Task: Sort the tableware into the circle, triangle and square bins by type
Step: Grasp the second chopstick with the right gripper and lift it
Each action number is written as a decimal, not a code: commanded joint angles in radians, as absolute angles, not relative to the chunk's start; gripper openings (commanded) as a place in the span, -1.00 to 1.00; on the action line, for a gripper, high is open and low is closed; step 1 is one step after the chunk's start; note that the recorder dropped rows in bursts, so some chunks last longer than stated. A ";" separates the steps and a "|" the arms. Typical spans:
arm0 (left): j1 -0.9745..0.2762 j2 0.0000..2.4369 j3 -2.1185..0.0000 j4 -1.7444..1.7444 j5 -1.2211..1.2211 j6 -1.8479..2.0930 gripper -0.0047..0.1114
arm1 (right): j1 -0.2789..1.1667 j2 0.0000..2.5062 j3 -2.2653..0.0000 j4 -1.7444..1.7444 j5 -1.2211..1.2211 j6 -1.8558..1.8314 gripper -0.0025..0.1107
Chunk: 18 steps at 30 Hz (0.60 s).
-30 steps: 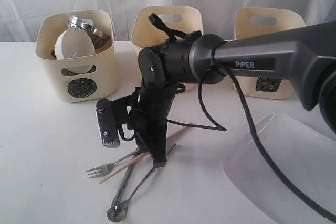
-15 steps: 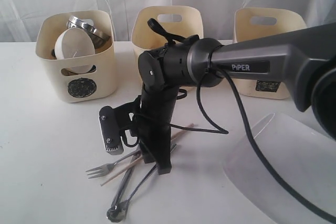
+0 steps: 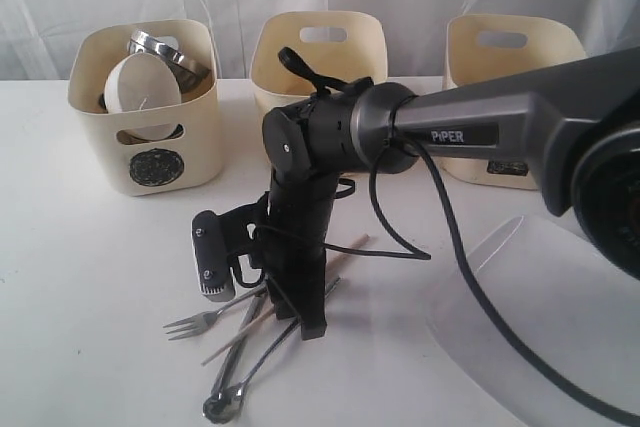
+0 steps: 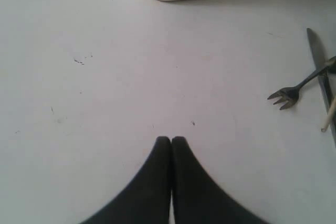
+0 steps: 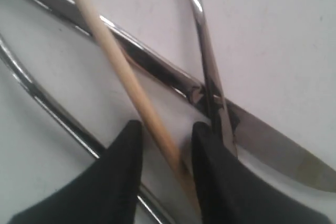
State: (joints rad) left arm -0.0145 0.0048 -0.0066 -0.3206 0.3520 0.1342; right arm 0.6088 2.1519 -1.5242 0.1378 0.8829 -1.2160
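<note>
The right gripper [image 5: 168, 129] stands narrowly parted, astride the chopstick [image 5: 107, 51], which lies across the knife [image 5: 273, 150]. We should close on the wood alone, clear of the knife. The left gripper [image 4: 171, 148] is pressed closed and empty, well apart from the knife.

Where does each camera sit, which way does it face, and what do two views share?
Exterior: off the arms, facing three bins across the table; right arm and right tool show.
Left wrist: above the table, looking past its shut left tool.
Right wrist: close over cutlery, right tool open astride a chopstick.
Shared: the fork, in exterior and left wrist views.
</note>
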 commanded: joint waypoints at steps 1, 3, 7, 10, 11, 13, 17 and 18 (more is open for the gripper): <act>-0.012 0.000 0.000 -0.330 0.382 0.133 -0.92 | 0.609 2.168 -1.522 0.141 0.895 -1.214 -0.43; -0.012 0.000 0.000 -0.330 0.382 0.133 -0.92 | 0.609 2.166 -1.522 0.139 0.896 -1.214 -0.51; -0.012 0.000 0.000 -0.330 0.382 0.133 -0.92 | 0.609 2.156 -1.522 0.139 0.909 -1.214 -0.81; -0.012 0.000 0.000 -0.330 0.382 0.133 -0.92 | 0.609 2.138 -1.522 0.139 0.918 -1.214 -0.96; -0.012 0.000 0.000 -0.330 0.382 0.133 -0.92 | 0.609 2.125 -1.522 0.139 0.922 -1.214 -0.96; -0.012 0.000 0.000 -0.330 0.382 0.133 -0.92 | 0.609 2.101 -1.524 0.139 0.920 -1.214 -0.96; -0.012 0.000 0.000 -0.330 0.382 0.133 -0.92 | 0.609 2.009 -1.525 0.139 0.890 -1.226 -0.96; -0.012 0.000 0.000 -0.330 0.382 0.133 -0.92 | 0.609 1.986 -1.525 0.139 0.871 -1.226 -0.96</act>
